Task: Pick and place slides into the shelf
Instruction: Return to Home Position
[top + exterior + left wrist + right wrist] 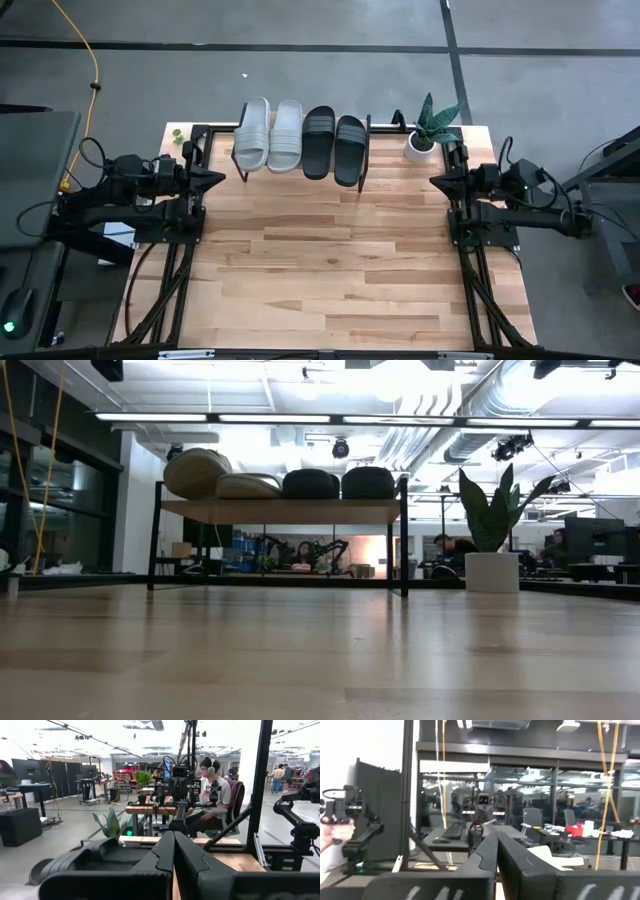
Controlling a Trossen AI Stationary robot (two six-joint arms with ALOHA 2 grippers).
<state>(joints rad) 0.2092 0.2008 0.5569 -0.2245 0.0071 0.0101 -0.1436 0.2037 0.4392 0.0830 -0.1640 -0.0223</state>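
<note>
two light grey slides [253,135] and two black slides [319,142] lie side by side on the light-wood shelf [280,511] at the far edge of the plank table [330,270], grey pair nearer the left arm, all with wide straps and rounded toes. left gripper [222,178] and right gripper [432,181] are raised high at opposite table sides, pointing inward, fingers pressed together, holding nothing

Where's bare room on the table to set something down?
Free: the bare tabletop in front of the shelf, between the left gripper and right gripper, both shut at the sides. Crowded: the shelf, four slides side by side, and the plant beside it.
</note>
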